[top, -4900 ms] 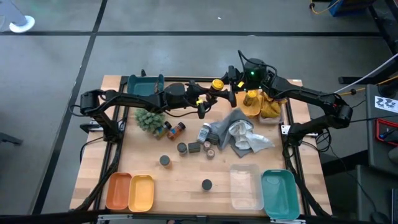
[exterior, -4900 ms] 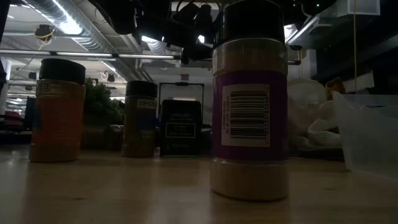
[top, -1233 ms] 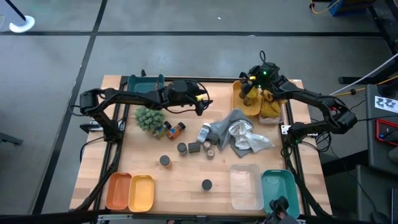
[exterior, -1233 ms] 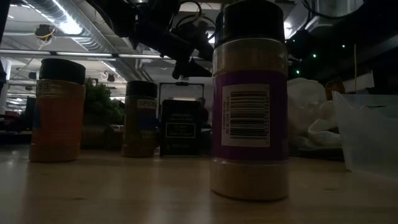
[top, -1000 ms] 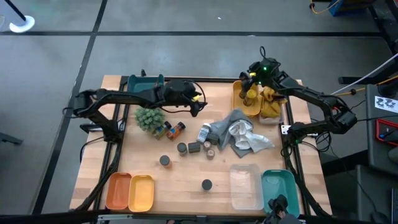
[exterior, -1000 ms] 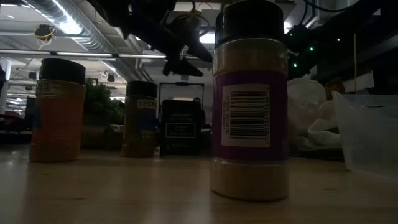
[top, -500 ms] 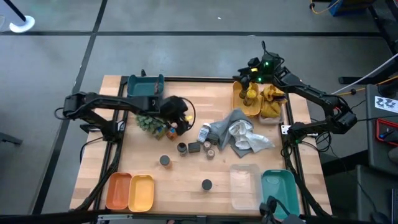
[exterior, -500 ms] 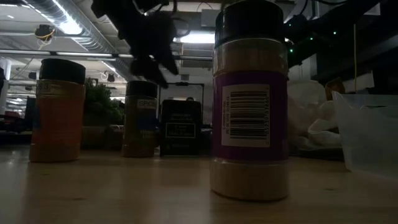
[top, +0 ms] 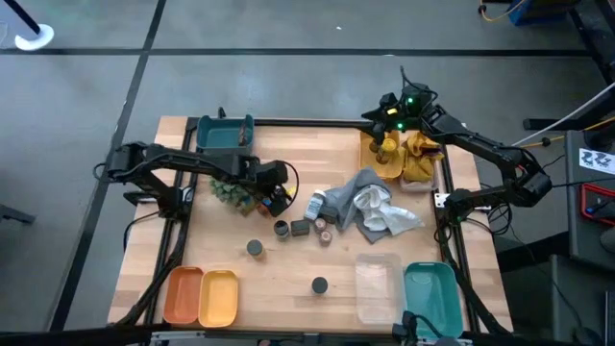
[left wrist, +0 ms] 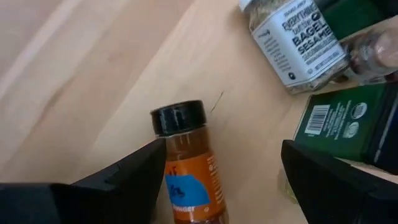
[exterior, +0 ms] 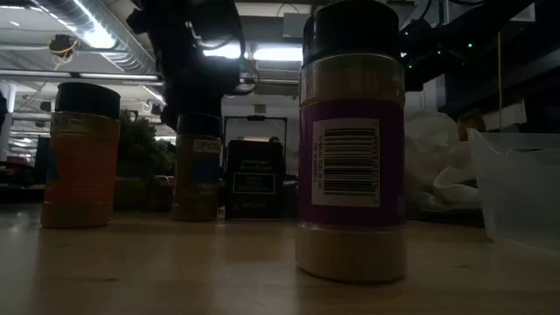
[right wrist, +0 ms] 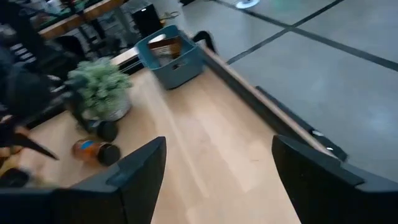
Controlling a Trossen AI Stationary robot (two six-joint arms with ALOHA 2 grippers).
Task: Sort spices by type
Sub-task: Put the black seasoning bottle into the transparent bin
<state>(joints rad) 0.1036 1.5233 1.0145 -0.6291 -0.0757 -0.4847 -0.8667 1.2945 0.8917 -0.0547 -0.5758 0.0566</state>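
Several spice jars lie and stand mid-table: an orange jar with a black lid (left wrist: 186,163) on its side, a bagel-seasoning jar (left wrist: 292,40), a green tin (left wrist: 336,121), and dark-lidded jars (top: 281,229) (top: 255,248) (top: 319,284). My left gripper (left wrist: 224,186) (top: 280,199) points steeply down, open, with the lying orange jar between its fingers, untouched. My right gripper (right wrist: 217,180) (top: 382,119) hovers open over the yellow tray (top: 369,159) at the far right, which holds a yellow jar (top: 387,149).
A green plant ball (top: 229,187) sits just left of the left gripper. Grey and white cloths (top: 370,210) lie right of centre. A teal bin (top: 223,132) stands at the far left; orange, yellow, clear and teal trays (top: 219,296) (top: 380,286) line the near edge.
My left gripper has swung from the far middle of the table toward the near-left, sunk, and tipped from nearly level to pointing steeply down over the orange jars beside the plant. It stays open. The yellow-lidded jar that was up between the grippers is now in the yellow tray; no other jar has moved.
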